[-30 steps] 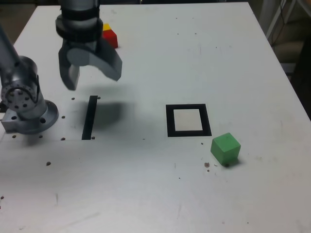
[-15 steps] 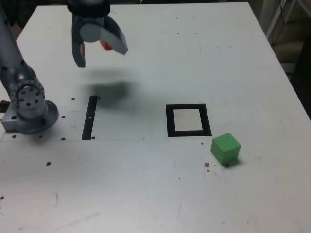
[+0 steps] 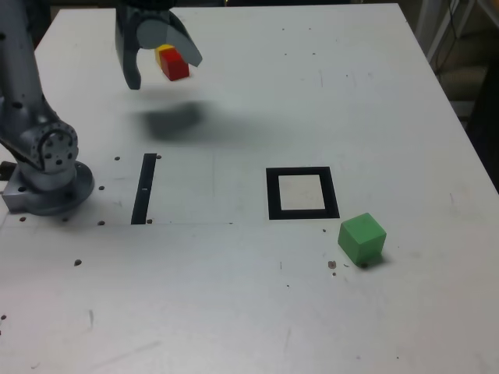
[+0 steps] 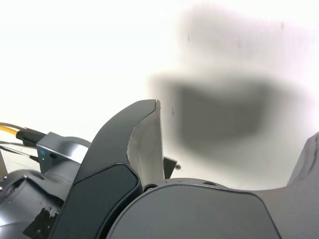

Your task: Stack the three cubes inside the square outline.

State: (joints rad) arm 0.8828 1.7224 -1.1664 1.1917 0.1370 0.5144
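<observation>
In the exterior view, the gripper [image 3: 165, 72] is up by the table's far left corner, its two fingers spread well apart with nothing between them. The red cube [image 3: 175, 65] appears behind and between the fingertips, toward the far edge of the white table [image 3: 405, 312], with the yellow cube [image 3: 162, 54] just beside it on the far left side, partly hidden by the gripper. The green cube [image 3: 362, 238] sits well apart from that pair, toward the table's right edge, just off the near right corner of the black square outline [image 3: 302, 193], whose pale centre bears no cube. So no stacking is done. If the red or yellow cube is the next target, the gripper probably has to go down and farther toward the far edge; how the pair lines up with the jaws' closing direction I cannot tell.

In the wrist view, the fingers [image 4: 147, 144] stand wide apart over bare tabletop and a soft dark shadow [image 4: 222, 112]. No cube shows there, so the gripper is likely not lined up over one.
</observation>
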